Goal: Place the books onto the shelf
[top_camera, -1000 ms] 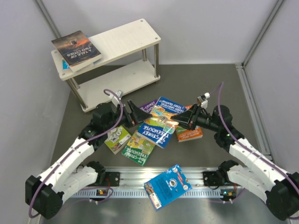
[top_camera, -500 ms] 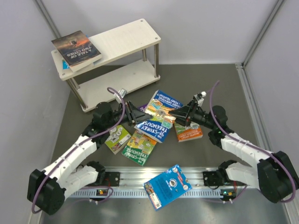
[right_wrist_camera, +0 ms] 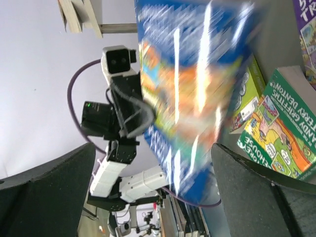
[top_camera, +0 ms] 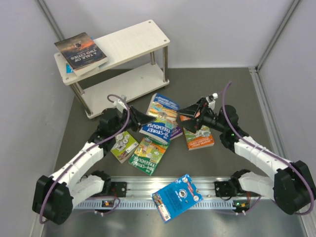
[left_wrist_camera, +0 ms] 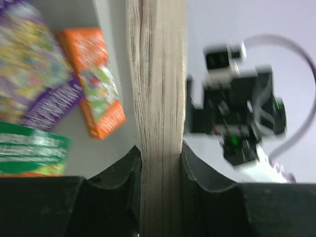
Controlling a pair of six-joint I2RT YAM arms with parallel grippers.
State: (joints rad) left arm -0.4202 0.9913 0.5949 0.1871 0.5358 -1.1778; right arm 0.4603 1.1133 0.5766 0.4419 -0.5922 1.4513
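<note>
Two pincers flank blue book mid-surface. Left pincer clenched on its page edge, book tilted up. Right pincer released, fingers spread wide, just beside book. Orange book, green book flat near middle. Bright-blue book at near edge. Dark book on shelf top board, far-left corner.

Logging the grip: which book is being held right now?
The blue Treehouse book, clamped by its edge in the jaws of the left gripper; every other book lies flat.
</note>
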